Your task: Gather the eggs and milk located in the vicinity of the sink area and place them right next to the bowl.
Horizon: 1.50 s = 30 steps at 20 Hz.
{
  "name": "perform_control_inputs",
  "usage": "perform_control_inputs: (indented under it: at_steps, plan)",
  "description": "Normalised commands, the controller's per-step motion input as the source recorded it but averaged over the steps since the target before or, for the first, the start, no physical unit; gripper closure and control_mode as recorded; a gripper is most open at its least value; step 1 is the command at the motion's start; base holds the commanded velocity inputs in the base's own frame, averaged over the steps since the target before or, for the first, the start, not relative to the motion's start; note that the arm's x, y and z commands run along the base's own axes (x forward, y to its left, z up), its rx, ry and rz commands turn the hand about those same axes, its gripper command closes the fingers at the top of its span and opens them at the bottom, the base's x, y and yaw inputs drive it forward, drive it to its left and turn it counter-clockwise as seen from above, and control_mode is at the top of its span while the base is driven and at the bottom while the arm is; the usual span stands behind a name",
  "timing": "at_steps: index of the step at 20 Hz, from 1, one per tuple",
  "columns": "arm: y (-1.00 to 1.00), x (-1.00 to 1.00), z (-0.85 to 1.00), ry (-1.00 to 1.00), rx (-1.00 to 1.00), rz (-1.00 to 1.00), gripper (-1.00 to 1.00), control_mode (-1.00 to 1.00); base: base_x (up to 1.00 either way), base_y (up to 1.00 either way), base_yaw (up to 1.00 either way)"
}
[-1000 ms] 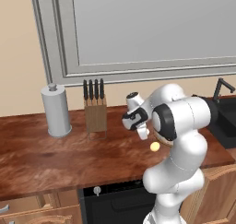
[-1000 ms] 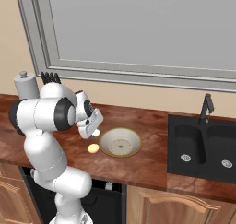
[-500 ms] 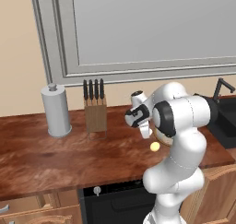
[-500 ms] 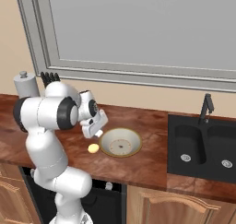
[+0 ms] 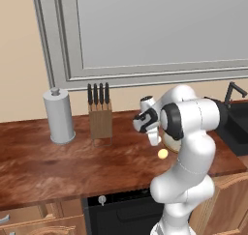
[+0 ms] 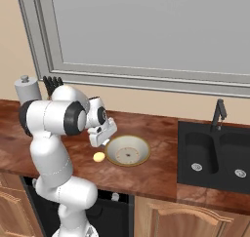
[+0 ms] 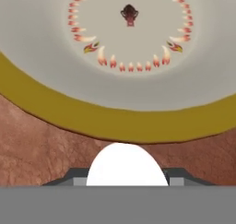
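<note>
We fold our arm (image 6: pixel 53 133) tightly in front of the body, elbow high and forearm turned down. Our gripper (image 6: pixel 99 139) points downward, low over the surface, and the jaws are closed on a white egg (image 7: pixel 127 167) between them.

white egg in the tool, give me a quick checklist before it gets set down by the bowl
1. White egg held between the tool's fingertips: ok, it sits between them in the hand view.
2. Tool near the bowl: ok, it hangs just beside the left rim in the right base view.
3. Bare counter under the egg, outside the bowl's yellow rim: ok in the hand view.
4. Yellowish egg already next to the bowl: ok, and it lies close to the drop spot, so watch for a bump.
5. Height of the held egg above the counter: cannot tell.
6. Milk by the bowl: not ok, none stands there.
</note>
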Motion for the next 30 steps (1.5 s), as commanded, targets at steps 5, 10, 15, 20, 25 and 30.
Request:
perform_control_inputs:
  at_steps: [5, 10, 15, 20, 25, 30]
  plan:
    - [0.00, 0.00, -0.08, 0.00, 0.00, -0.11, -1.00, -1.00, 0.00, 0.00, 0.00]
    - [0.00, 0.00, -0.02, -0.01, 0.00, -0.13, -1.00, -1.00, 0.00, 0.00, 0.00]
    - [0.00, -0.02, 0.00, -0.04, 0.01, -0.13, -1.00, -1.00, 0.00, 0.00, 0.00]
    - [0.00, -0.09, 0.08, -0.05, 0.02, -0.09, -1.00, -1.00, 0.00, 0.00, 0.00]
    - [0.06, -0.23, 0.45, -0.07, 0.06, -0.01, -1.00, -1.00, 0.00, 0.00, 0.00]
    - [0.16, -0.27, 0.50, -0.06, 0.04, 0.00, -1.00, -1.00, 0.00, 0.00, 0.00]
